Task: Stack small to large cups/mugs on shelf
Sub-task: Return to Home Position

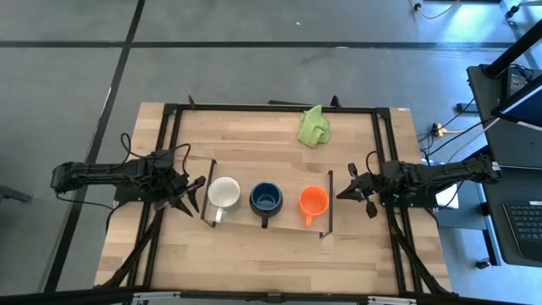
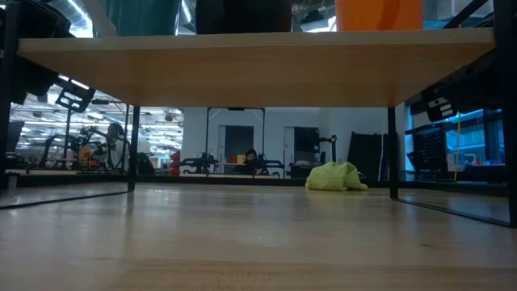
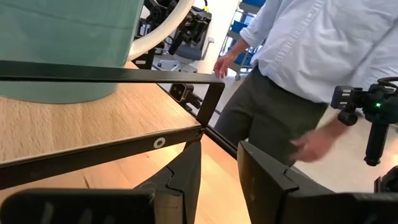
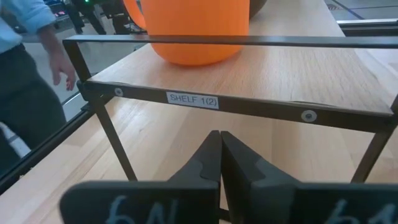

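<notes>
On shelf (image 1: 288, 188), one row, upright, mouths up: white mug (image 1: 223, 193) at left-arm end, blue mug (image 1: 266, 197) in middle, orange mug (image 1: 313, 202) at right-arm end. Each apart from the next, none nested. Handles all pointing one way, away from cloth side.

Probably ceramic: stiff, fairly heavy for size, glazed and slippery, apt to chip if knocked together or against a rail. Best hold, by judgement: pinch on rim wall opposite handle, or on handle itself. Firmest grip for white mug, likely heaviest.

Left gripper (image 1: 196, 188) low, just beside left rail (image 1: 208, 182), fingers apart, nothing between them. Right gripper (image 1: 345, 191) just beside right rail (image 1: 330, 195), fingers pressed together, empty. To judge by layout, stacking not yet begun; mugs still to be nested.

Green cloth (image 1: 314, 127) near far edge of table (image 1: 254, 254), well apart from shelf, no obstacle. Rails between each gripper and nearest mug: main snag when reaching in. Person (image 3: 298, 56) close beside table in both wrist views, hand (image 3: 311, 146) hanging low. Worth minding during any arm swing.
</notes>
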